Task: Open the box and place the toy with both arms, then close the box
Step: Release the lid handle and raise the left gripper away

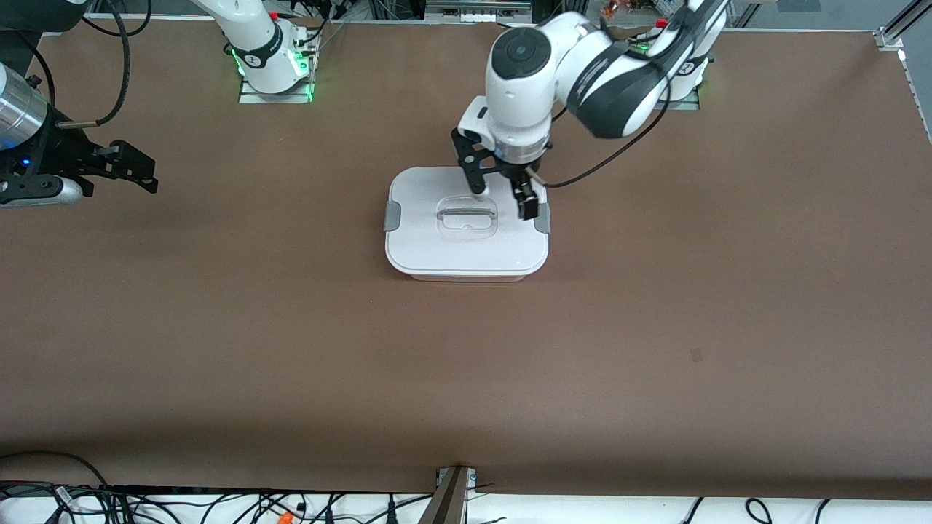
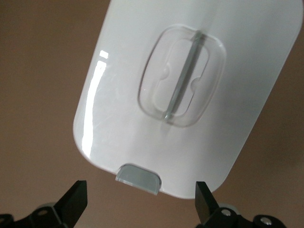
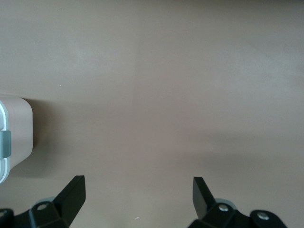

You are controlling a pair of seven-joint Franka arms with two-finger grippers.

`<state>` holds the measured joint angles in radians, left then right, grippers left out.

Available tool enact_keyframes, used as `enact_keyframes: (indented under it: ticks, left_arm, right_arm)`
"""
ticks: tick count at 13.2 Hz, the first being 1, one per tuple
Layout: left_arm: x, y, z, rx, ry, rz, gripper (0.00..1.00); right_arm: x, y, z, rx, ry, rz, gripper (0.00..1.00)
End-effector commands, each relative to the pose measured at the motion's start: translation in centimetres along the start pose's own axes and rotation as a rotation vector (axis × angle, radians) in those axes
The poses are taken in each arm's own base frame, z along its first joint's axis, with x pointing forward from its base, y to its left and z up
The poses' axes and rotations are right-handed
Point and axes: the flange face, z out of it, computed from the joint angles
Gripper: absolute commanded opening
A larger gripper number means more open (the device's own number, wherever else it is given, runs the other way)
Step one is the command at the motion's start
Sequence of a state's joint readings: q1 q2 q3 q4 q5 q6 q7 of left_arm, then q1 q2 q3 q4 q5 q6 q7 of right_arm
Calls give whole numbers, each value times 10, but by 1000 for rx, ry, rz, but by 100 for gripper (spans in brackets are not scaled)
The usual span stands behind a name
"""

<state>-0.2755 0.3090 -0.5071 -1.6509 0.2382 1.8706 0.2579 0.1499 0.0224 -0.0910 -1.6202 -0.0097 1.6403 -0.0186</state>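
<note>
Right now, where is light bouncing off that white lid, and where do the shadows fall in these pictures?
Left wrist view: a bright streak of glare runs along the lid near its curved edge, beside the grey clip. Front view: the lid looks evenly lit, with a soft shadow under the box on the brown table. Right wrist view: the box corner casts a dim shadow onto the table.

Box (image 1: pixel 466 247): the white lid covers the interior, so its contents cannot be seen; in the right wrist view only one corner and one grey clip (image 3: pixel 4 144) show, the rest cut off by the edge. Left claw (image 1: pixel 504 201): partly covers the lid's edge toward the left arm's end of the table. Right claw (image 1: pixel 135 169): its arm is cut off at the front view's edge. Table (image 1: pixel 218 327): its edges run out of frame.
</note>
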Motion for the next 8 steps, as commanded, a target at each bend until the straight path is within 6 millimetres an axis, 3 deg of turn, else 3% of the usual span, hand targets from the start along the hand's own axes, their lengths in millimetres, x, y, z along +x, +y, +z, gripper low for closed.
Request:
enact_keyframes:
  ticks: [1, 3, 5, 6, 8]
  left_arm:
    - [-48, -49, -32, 53, -39, -253, 100]
    - [-88, -104, -61, 51, -69, -360, 100]
    - [-117, -144, -112, 56, -51, -458, 100]
    - [-132, -163, -125, 60, -36, -505, 100]
    - [-176, -207, -124, 14, -22, -622, 100]
  right_arm:
    - [3, 0, -6, -2, 8, -5, 100]
    - [2, 0, -5, -2, 5, -5, 100]
    - [2, 0, -5, -2, 5, -5, 100]
    - [2, 0, -5, -2, 5, -5, 100]
    - [2, 0, -5, -2, 5, -5, 100]
